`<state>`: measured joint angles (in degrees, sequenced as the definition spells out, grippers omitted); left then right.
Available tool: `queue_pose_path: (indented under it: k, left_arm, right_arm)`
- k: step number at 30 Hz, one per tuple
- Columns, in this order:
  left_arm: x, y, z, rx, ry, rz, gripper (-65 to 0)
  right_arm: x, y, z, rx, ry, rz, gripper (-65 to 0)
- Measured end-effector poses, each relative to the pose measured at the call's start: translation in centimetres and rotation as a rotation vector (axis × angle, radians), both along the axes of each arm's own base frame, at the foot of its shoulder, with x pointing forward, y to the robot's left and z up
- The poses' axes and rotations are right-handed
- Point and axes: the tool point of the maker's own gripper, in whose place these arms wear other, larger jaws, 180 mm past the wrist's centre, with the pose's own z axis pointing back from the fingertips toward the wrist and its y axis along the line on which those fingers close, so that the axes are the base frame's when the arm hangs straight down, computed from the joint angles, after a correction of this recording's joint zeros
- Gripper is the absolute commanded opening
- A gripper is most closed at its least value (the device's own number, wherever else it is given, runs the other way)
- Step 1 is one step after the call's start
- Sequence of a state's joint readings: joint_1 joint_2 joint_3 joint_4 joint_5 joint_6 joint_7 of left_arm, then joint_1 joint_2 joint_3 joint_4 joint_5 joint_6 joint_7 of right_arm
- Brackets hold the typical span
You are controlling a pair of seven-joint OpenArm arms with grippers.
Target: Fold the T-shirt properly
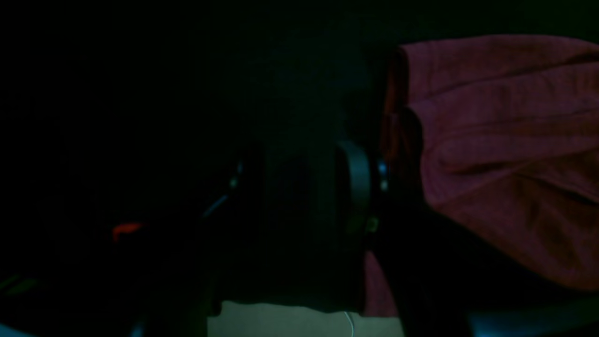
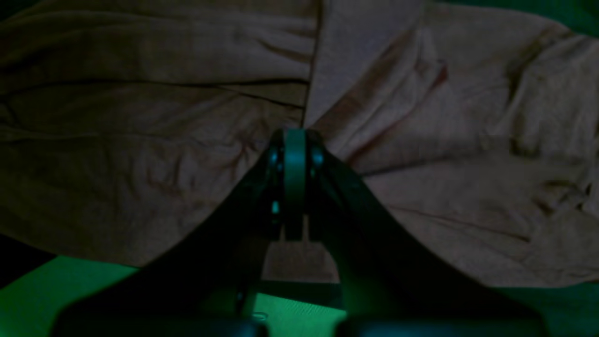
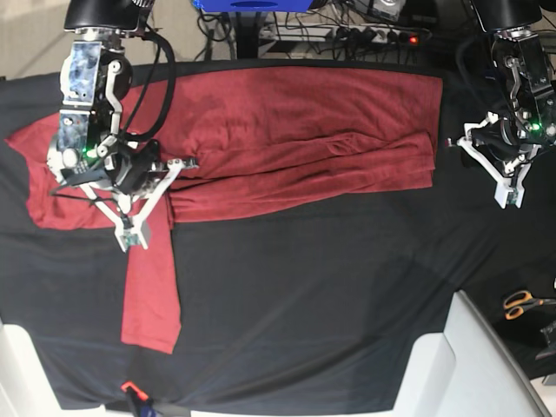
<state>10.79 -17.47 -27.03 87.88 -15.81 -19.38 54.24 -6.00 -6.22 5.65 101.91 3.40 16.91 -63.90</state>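
Observation:
The maroon T-shirt point(image 3: 295, 130) lies spread across the black table cloth point(image 3: 304, 295), with one long sleeve point(image 3: 152, 295) trailing toward the front. My right gripper point(image 3: 130, 240) sits at the top of that sleeve, on the shirt's left part. In the right wrist view its fingers point(image 2: 295, 140) are pressed together on the T-shirt point(image 2: 140, 140), and creases fan out from them. My left gripper point(image 3: 511, 196) hangs over bare cloth just right of the shirt's right edge. It stands open with nothing between its fingers point(image 1: 355, 182); the T-shirt point(image 1: 505, 154) is beside it.
Orange-handled scissors point(image 3: 521, 302) lie at the right edge of the table. A white shape point(image 3: 460, 365) stands at the front right corner. Cables and a power strip point(image 3: 373, 35) run behind the table's back edge. A small orange item point(image 3: 130, 387) sits at the front left.

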Motion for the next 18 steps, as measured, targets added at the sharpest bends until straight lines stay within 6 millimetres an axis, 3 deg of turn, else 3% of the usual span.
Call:
queue_pose_path:
  k: [4, 7, 18]
  left_arm:
    - [0.0, 0.0, 0.0, 0.0, 0.0, 0.0, -42.1]
    - [0.0, 0.0, 0.0, 0.0, 0.0, 0.0, -42.1]
    - [0.0, 0.0, 0.0, 0.0, 0.0, 0.0, -42.1]
  right_arm:
    - [-1.4, 1.0, -0.8, 0.025, 0.037, 0.02, -65.0]
    - [-1.4, 2.4, -0.5, 0.113, 0.024, 0.025, -65.0]
    - [-4.0, 2.6, -2.0, 0.12, 0.088, 0.022, -65.0]
